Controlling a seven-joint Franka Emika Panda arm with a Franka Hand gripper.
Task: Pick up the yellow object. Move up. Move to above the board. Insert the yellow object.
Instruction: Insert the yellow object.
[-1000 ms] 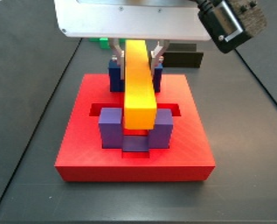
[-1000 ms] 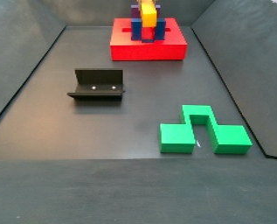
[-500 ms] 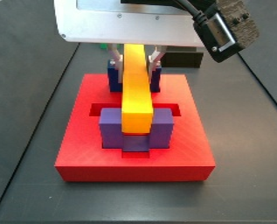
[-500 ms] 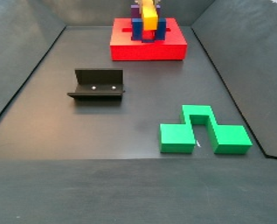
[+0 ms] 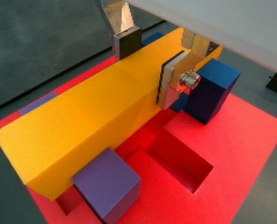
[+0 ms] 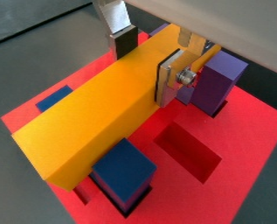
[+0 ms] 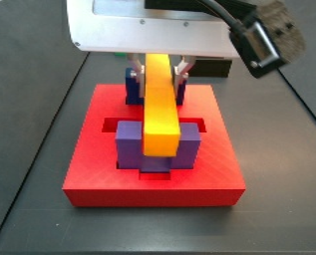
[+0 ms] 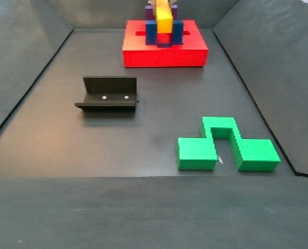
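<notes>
The yellow object (image 7: 160, 110) is a long yellow-orange bar lying lengthwise between the blue-purple posts (image 7: 158, 147) of the red board (image 7: 154, 184). In both wrist views the gripper (image 5: 150, 68) (image 6: 145, 66) straddles the bar near its far end. Its dark pads sit against the bar's two long sides, so it is shut on the bar (image 5: 93, 114) (image 6: 93, 122). In a side view the gripper (image 7: 158, 62) hangs over the board's back half. The board (image 8: 163, 56) stands at the far end of the floor, the bar (image 8: 164, 17) on top of it.
The fixture (image 8: 108, 94) stands mid-floor on the left. Green blocks (image 8: 225, 146) lie at the near right. The black fixture shows behind the board in one side view. An empty recessed slot (image 5: 182, 162) shows in the board beside the bar.
The bar and gripper have come down a little, so the bar sits lower between the posts. The fixture and green blocks have not moved.
</notes>
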